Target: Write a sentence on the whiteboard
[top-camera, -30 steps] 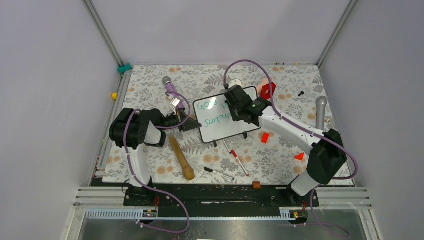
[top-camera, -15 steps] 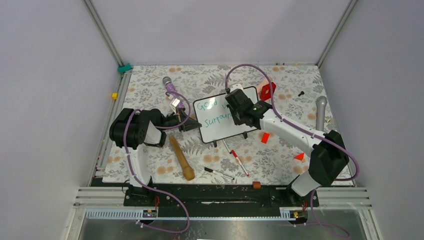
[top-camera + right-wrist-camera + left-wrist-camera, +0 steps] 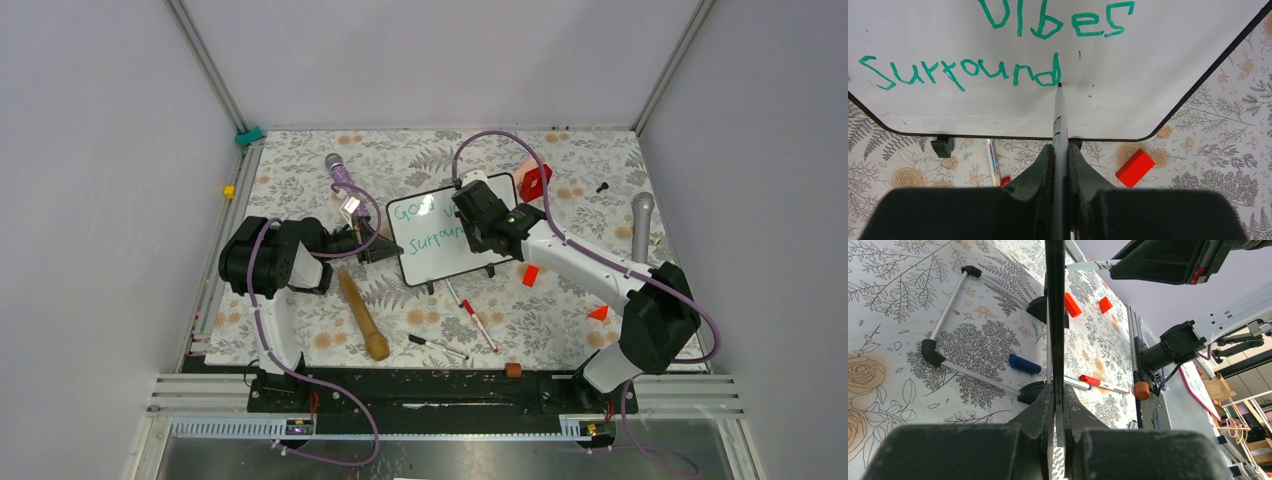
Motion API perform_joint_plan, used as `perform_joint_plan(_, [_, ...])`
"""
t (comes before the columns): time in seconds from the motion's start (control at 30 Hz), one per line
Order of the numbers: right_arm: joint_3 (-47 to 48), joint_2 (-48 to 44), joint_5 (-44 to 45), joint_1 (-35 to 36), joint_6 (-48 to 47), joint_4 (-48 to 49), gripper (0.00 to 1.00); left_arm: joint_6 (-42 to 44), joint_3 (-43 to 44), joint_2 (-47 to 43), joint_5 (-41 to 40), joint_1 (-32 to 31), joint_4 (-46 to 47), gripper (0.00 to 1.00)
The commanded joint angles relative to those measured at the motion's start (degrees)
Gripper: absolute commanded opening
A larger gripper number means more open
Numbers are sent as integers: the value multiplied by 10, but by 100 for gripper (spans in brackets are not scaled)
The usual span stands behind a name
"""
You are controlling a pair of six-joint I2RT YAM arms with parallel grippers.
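left gripper (image 3: 1055, 390) clenched tight on the whiteboard's (image 3: 450, 262) left edge | green sentence (image 3: 1056, 62) straight ahead of right gripper, "vibes" over "surround" | right gripper (image 3: 1060, 152) clamped on marker (image 3: 1060, 120), tip touching board right after the last d | red block (image 3: 1135, 167) just right of its fingers

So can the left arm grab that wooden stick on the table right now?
Probably not yet. The left gripper is shut on the edge of the whiteboard, holding it. The wooden stick lies close beside that arm with nothing on top, so it could likely reach it once it lets go.
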Motion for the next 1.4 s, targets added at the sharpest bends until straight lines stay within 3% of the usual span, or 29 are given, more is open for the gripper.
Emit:
perform_joint_plan(0.0, [-8,-33,21,-8,6,8,0,27,5,13,1,-2,1,2])
perform_joint_plan(0.27, [-56,-132,23,-7,2,48,0,29,5,12,3,-2,2,4])
perform_joint_plan(0.43, [-84,-179,27,-7,2,62,0,20,10,14,13,2,1,24])
perform_joint_plan(0.83, [-108,-226,13,-7,10,59,0,-4,-5,-14,-11,12,2,55])
perform_joint_plan(1.0, [-115,-240,12,-7,12,59,0,29,-39,-66,-34,16,2,58])
perform_joint_plan(1.37, [-129,-287,12,-7,19,55,0,-12,-91,-146,-52,67,2,68])
